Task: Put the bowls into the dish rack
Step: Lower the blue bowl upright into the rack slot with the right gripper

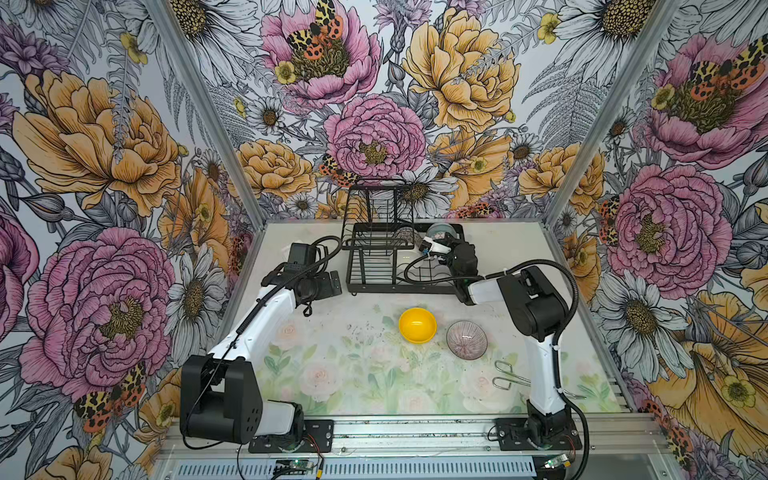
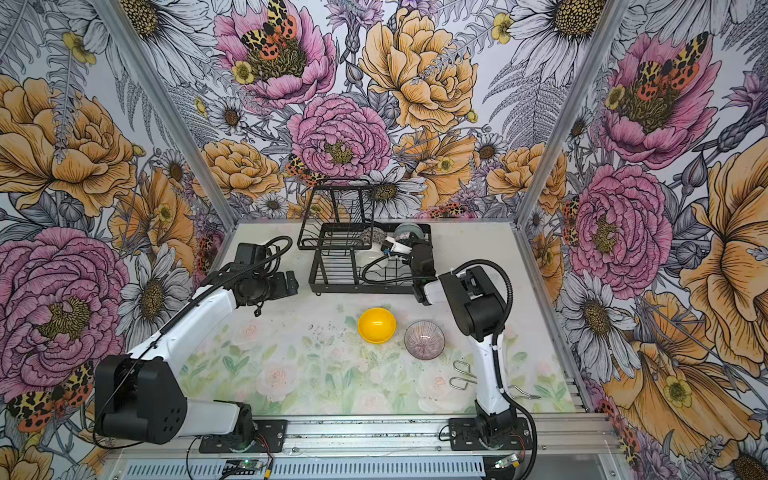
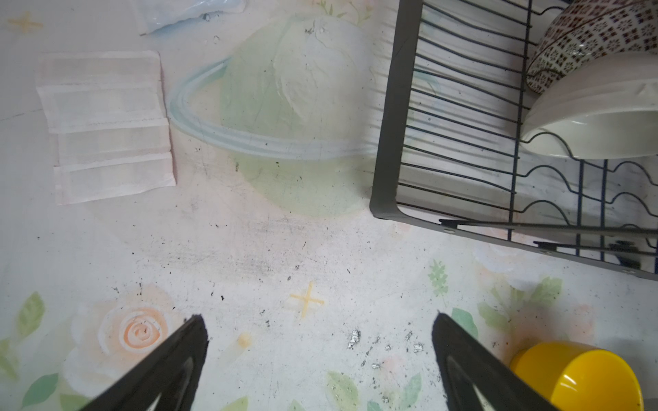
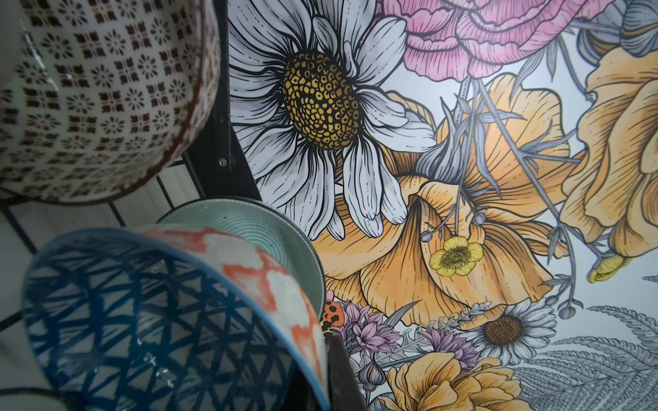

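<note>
In both top views the dish rack (image 1: 390, 288) (image 2: 357, 287) is seen at the far middle of the table (image 1: 332, 374). In its lower tier a mosaic bowl (image 1: 405, 237) and a cream bowl (image 2: 370, 255) are seen on edge, with a teal bowl (image 1: 441, 230) at the far right end. The right gripper (image 1: 432, 245) is reached into the rack just in front of the teal bowl. The left gripper (image 1: 328, 284) is held above the table just left of the rack. A yellow bowl (image 1: 417, 325) and a mauve bowl (image 1: 466, 339) are noted close together on the table in front of the rack, a small gap from it. Wire tongs (image 1: 509, 374) lie beside the right arm's base. In the left wrist view the left gripper's fingers (image 3: 192, 341) are spread wide over bare table, with nothing between them; the yellow bowl (image 3: 584, 380) sits just outside one finger. In the right wrist view the blue triangle-patterned bowl (image 4: 142, 320) is seen tilted, its rim clamped by the closed right gripper, whose dark finger (image 4: 338, 373) shows at the rim. The teal bowl is just behind it.
</note>
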